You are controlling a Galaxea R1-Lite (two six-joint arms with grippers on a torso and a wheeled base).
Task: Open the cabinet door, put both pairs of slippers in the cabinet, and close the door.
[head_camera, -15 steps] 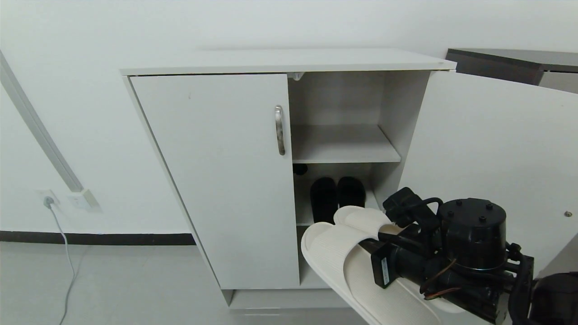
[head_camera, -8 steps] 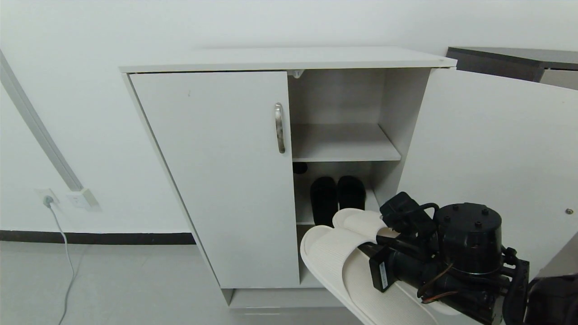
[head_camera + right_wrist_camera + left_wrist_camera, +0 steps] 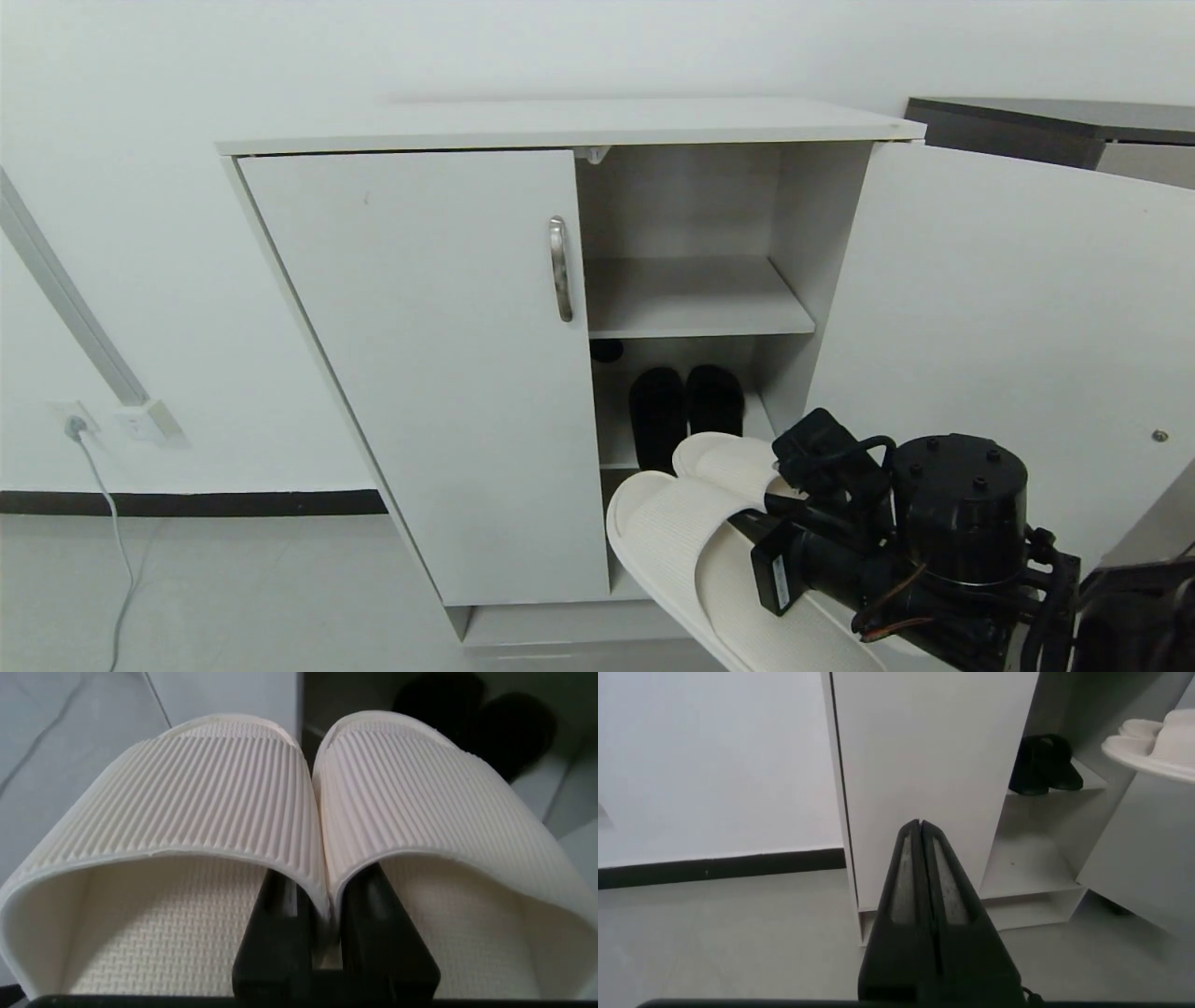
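Head view: white cabinet [image 3: 560, 121] with its left door [image 3: 420, 355] shut and its right door [image 3: 1008, 317] swung wide.

Right gripper [image 3: 322, 938]: the jaws are clenched on the pair of cream slippers [image 3: 672, 551]. One finger sits inside each slipper, and the two adjoining inner walls are pinched between them. The toes point ahead of the jaws toward the open compartment, and the pair is in the air in front of the cabinet.

Beyond the jaw tips, a pair of black slippers [image 3: 686, 406] lies side by side on the lower shelf. Above them is the upper shelf [image 3: 691, 299]. A small dark shape behind the black pair is too dim to identify.

Left gripper [image 3: 921, 859]: the jaws are pressed together with nothing between them. The shut door and the grey floor [image 3: 719, 933] lie ahead of them. The metal handle [image 3: 559, 269] sits at that door's inner edge.
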